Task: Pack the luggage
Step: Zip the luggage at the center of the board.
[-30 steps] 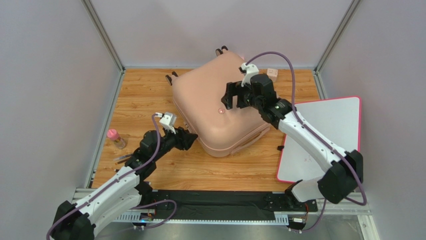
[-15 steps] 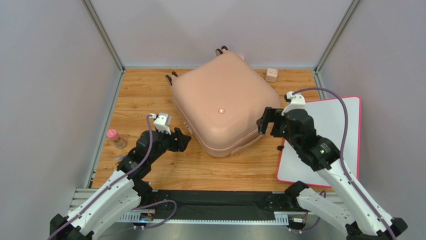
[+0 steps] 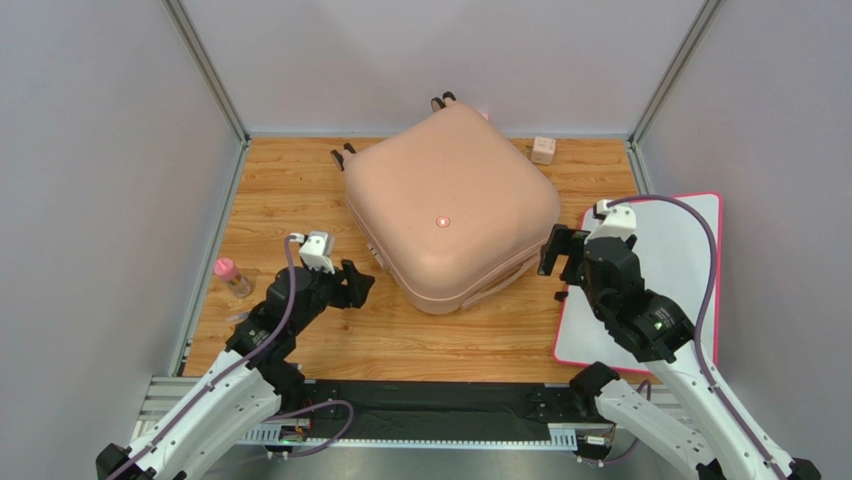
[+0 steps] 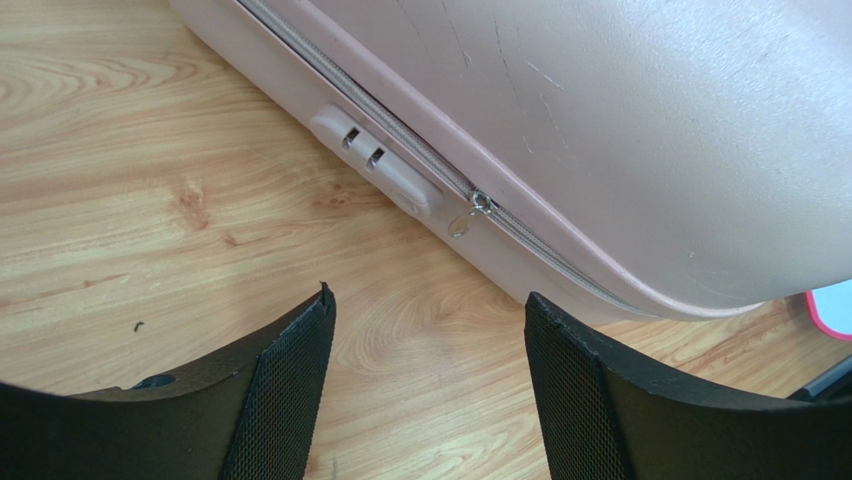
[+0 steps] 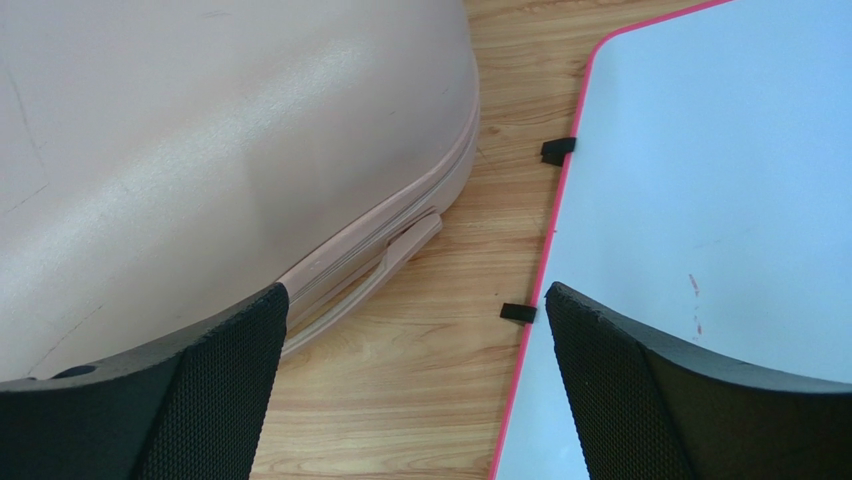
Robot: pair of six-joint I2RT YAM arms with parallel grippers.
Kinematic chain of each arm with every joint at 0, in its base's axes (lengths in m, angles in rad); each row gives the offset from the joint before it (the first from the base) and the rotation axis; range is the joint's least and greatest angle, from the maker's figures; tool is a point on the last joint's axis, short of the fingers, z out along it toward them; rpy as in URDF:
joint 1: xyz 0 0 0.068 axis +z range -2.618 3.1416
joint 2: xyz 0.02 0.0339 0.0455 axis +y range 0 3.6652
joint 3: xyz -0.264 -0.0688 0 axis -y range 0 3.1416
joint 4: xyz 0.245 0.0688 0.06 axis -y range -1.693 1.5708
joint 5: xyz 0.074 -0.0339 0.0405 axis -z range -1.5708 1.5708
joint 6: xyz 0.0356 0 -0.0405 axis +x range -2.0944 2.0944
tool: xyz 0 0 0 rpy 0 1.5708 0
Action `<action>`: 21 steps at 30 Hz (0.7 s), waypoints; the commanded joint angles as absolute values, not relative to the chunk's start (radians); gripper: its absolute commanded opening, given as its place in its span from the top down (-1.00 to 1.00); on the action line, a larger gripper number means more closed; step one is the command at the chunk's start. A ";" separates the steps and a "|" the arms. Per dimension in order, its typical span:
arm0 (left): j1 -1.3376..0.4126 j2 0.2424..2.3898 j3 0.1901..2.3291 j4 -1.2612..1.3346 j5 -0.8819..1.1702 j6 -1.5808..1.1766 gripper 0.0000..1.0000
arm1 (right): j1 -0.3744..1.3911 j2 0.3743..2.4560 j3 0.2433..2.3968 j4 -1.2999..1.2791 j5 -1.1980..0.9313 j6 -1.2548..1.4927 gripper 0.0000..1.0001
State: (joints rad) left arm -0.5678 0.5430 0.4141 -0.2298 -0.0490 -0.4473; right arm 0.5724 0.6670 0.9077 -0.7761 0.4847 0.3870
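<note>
The pale pink luggage lies closed on the wooden table, wheels toward the back. My left gripper is open and empty just off its near-left side; the left wrist view shows the luggage with its zipper pull and lock ahead of the gripper. My right gripper is open and empty by the luggage's right side. The right wrist view shows the luggage, its side handle and bare table between the gripper's fingers.
A flat white board with a pink rim lies at the right, also in the right wrist view. A small pink-capped bottle stands at the left edge. A small beige cube sits at the back right.
My right arm has swung from above the luggage's top out to its right side, near the white board. My left gripper has drawn back a little from the luggage.
</note>
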 commanded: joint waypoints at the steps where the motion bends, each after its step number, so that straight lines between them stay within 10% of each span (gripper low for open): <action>1: -0.566 0.523 0.439 -0.247 -0.074 -0.454 -0.52 | 0.571 0.638 0.927 -0.762 0.622 0.418 -1.00; 21: -0.566 0.520 0.419 -0.232 -0.077 -0.437 -0.52 | 0.571 0.578 0.703 -0.663 0.448 0.650 -0.77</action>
State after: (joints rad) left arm -0.5678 0.5362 0.4141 -0.2455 -0.0673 -0.4450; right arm 0.5724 0.5411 0.7235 -0.6445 0.4980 0.5419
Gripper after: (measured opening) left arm 0.760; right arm 0.898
